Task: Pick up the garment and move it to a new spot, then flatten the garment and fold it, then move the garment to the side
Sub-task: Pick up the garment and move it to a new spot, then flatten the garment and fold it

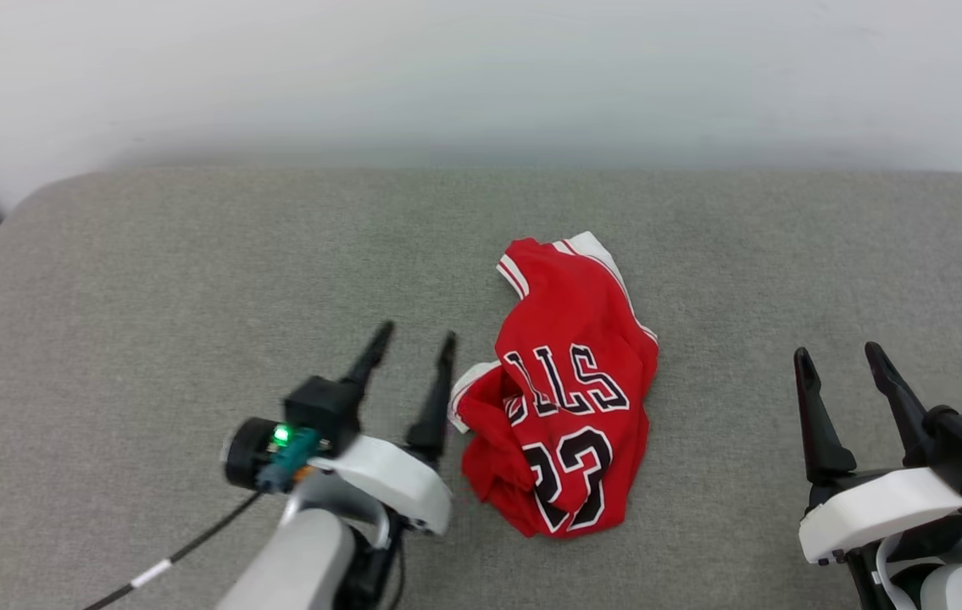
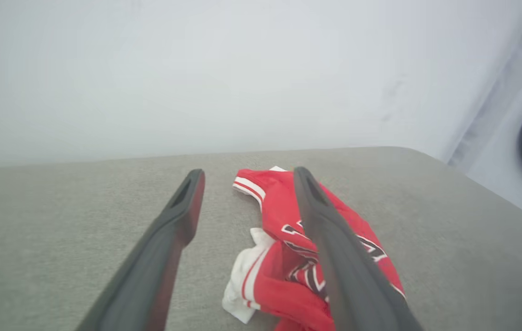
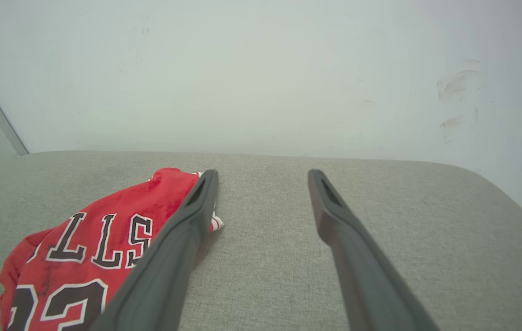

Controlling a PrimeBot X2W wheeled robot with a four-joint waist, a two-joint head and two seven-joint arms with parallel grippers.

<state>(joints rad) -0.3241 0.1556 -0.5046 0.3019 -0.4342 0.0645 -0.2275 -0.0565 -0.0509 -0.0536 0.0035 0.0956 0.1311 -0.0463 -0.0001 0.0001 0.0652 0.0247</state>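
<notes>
Head view: my left hand [image 1: 417, 332] spread, beside the crumpled shirt [image 1: 569, 381].
Right hand [image 1: 836, 350]: spread, empty.
Risk: I may pinch one layer and it bunches.

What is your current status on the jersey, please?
Left hand open, empty, beside jersey. Right hand open, empty, apart. Jersey crumpled on grey cushion. Nothing in the way.

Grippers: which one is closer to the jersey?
The left gripper; it stands right beside the jersey, while the right gripper is well apart.
</notes>
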